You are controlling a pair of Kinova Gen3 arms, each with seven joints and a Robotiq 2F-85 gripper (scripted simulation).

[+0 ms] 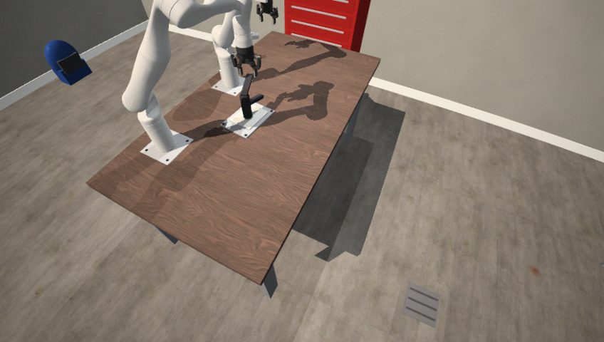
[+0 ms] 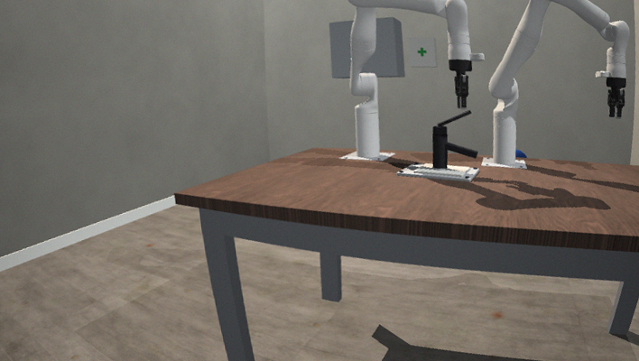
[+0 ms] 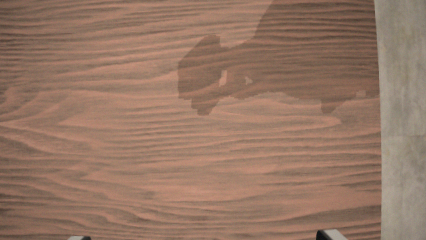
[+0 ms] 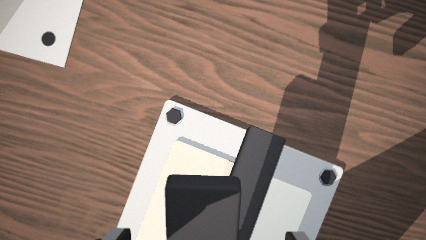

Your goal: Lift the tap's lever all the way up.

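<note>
- The exterior view gives the side profile that the top view lacks: the black tap stands upright, its lever slopes upward from the top of the body, and the spout slopes downward below it.
- The right wrist view adds the hex bolts in the corners of the white mounting plate, and the blunt end of the lever lying across the picture's lower middle, beside the spout.
- The left wrist view shows only the wooden table, a shadow, a strip of floor and two fingertips; the tap is outside it.
- The top view alone shows the red drawer cabinet's front and the floor vent; the exterior view alone shows the grey wall box.
- The tap is matt black and slim, fixed to its plate on the table, near the two arm bases. Whether its lever is at the very top of its travel, I cannot tell.
- The right gripper is just above the lever's free end, fingers partly spread, pinching nothing.
- The left gripper hangs well apart from the tap, fingers spread wide and holding nothing.
</note>
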